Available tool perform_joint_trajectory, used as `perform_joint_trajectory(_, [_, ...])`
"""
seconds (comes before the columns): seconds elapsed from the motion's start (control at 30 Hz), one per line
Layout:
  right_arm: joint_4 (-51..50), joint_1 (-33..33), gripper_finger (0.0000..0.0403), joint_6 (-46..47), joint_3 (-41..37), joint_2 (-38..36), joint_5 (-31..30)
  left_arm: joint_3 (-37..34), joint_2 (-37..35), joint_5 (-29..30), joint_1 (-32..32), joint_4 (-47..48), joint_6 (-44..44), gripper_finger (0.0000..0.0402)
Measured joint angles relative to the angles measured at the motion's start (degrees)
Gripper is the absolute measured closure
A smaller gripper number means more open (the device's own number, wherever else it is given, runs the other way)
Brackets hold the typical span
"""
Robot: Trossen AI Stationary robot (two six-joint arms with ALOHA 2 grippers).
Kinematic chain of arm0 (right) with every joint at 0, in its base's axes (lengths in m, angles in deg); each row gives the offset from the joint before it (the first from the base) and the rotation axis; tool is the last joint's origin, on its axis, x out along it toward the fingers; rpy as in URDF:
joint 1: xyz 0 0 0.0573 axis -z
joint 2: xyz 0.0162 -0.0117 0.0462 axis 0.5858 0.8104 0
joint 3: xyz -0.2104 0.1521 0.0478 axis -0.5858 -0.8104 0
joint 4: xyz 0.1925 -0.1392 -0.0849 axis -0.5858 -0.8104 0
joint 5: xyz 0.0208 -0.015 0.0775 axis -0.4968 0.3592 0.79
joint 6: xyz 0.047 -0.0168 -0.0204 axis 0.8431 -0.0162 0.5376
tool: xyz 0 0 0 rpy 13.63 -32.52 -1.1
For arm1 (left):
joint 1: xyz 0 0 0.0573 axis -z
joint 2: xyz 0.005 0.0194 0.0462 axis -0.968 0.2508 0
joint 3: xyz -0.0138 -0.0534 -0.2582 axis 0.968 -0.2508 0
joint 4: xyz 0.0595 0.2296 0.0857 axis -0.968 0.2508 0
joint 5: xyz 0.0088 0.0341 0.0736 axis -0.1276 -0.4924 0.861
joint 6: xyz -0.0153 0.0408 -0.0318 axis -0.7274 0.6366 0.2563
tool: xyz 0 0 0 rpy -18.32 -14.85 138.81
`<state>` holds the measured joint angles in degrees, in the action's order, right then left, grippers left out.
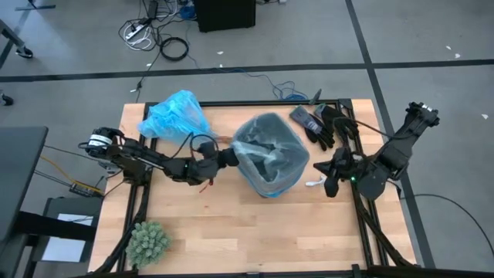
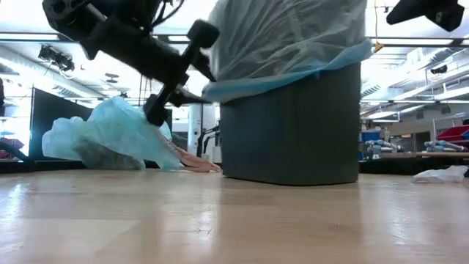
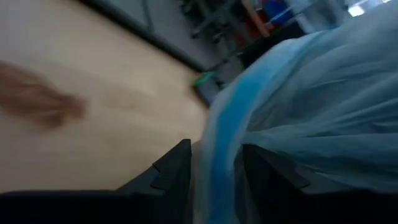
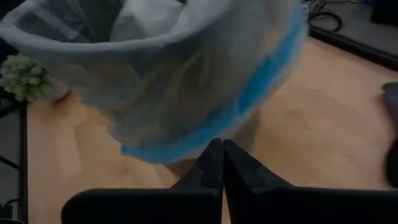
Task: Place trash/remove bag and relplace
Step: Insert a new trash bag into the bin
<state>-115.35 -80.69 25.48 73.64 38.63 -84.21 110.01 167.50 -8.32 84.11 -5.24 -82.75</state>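
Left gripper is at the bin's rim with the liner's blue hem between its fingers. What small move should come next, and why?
Probably draw the hem a little further down the bin's outside wall. The left gripper is closed on the blue rim of the pale liner, which hangs loose over the edge. The right gripper waits shut beside the bin.

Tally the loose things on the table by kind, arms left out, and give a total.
Plastic bags: 2, the bright blue bag and the pale liner
Grey bin: 1
Green spiky ball: 1
Dark glove pile: 1
Crumpled brown piece: 1
Small white piece: 1
Total: 7
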Motion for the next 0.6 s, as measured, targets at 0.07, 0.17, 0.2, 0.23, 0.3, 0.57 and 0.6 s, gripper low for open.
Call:
perform_joint_trajectory(0.07, [3.3,0.3,0.0403,-1.6,-1.3,0.1,0.2,0.0,0.0,-0.3,-0.1,-5.0,3.9,0.0245])
perform_joint_trajectory(0.17, [8.7,1.7,0.0403,-3.9,-3.4,0.0,0.3,0.0,0.0,-1.9,-0.1,-10.4,10.6,0.0245])
perform_joint_trajectory(0.2, [9.5,2.3,0.0403,-4.0,-4.2,0.0,0.3,0.0,0.0,-2.3,-0.1,-11.1,11.9,0.0245])
perform_joint_trajectory(0.23, [10.0,3.0,0.0403,-4.2,-4.8,0.1,0.3,0.0,0.0,-2.6,-0.2,-11.3,12.2,0.0245])
perform_joint_trajectory(0.3, [11.3,4.4,0.0403,-4.2,-6.0,0.0,0.3,0.0,0.0,-2.8,-0.4,-10.6,12.3,0.0245])
perform_joint_trajectory(0.57, [19.3,9.1,0.0403,-5.5,-13.7,0.3,6.4,0.0,0.0,-4.1,-1.8,-9.1,12.3,0.0245])
perform_joint_trajectory(0.6, [21.8,9.4,0.0403,-5.8,-15.2,0.3,6.8,0.0,0.0,-4.2,-1.9,-8.6,12.3,0.0245])
